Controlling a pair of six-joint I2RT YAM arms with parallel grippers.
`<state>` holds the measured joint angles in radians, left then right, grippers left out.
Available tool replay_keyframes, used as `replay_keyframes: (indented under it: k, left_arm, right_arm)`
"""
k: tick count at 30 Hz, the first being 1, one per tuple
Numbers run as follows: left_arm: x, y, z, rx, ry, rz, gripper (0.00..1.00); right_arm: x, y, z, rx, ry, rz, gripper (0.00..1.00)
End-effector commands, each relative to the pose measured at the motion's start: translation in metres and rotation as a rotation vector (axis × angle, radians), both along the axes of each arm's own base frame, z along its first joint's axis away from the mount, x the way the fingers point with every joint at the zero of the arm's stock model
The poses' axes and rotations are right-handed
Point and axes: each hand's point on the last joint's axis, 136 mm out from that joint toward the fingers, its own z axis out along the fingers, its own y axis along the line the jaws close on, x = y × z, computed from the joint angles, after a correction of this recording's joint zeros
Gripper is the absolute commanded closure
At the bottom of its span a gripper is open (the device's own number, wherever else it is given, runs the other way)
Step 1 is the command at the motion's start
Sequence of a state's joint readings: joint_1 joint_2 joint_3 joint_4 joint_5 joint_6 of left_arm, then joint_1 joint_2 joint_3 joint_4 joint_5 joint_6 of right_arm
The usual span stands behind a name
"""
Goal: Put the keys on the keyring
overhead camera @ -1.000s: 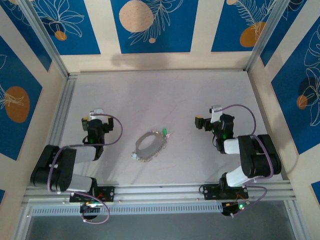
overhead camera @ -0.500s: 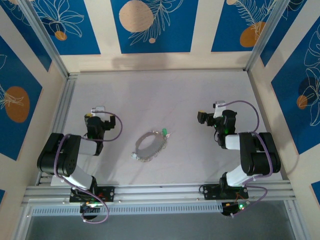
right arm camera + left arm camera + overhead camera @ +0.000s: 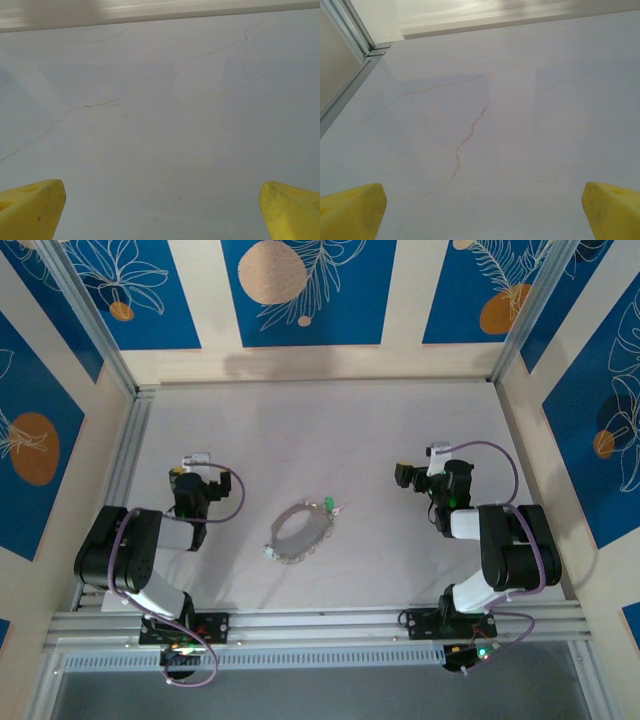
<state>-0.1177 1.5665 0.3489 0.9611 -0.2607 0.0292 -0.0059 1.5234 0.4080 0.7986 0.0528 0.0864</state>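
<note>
Large thin silvery wire keyring [image 3: 297, 532] lies flat near the middle of the pale marbled surface [image 3: 380, 420], between the two arms and well apart from both. Tiny silvery-grey metal keys [image 3: 283, 554] bunch along its near rim. The key with the bright green tag [image 3: 328, 504] sits at the far-right end, touching the ring. Too small to tell whether any key is actually threaded on the wire. No tray or box in play: ring and keys rest straight on the surface.

Change: a second ago the black left arm [image 3: 120, 555] was stretched lower. It has since folded in toward its base, then held for the last half second. The black right arm [image 3: 510, 555] nudged its wrist slightly away from the ring and also held. Keyring and keys have not moved at all.

Left gripper [image 3: 482, 205]: jaws wide, yellow fingertips [image 3: 350, 210] at the bottom corners of its wrist view, bare veined surface between them, holding nothing. Right gripper [image 3: 161, 202]: same, wide and empty over bare surface.

Judgement: both arms look parked, neither aimed at the ring. No threading is under way. The next useful move would be a reach inward to the ring or to a key.
</note>
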Motion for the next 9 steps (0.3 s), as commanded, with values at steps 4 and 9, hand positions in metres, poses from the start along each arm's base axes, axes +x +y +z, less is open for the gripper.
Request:
replay_keyframes:
  k: [4, 9]
  left_arm:
    - [0.0042, 0.0014, 0.0059, -0.009, -0.019, -0.005, 0.00]
    - [0.0045, 0.0017, 0.0070, -0.008, -0.022, -0.005, 0.00]
  right_arm:
    - [0.0038, -0.0011, 0.0051, 0.004, -0.014, -0.011, 0.01]
    - [0.0035, -0.0008, 0.0052, 0.004, -0.015, -0.010, 0.01]
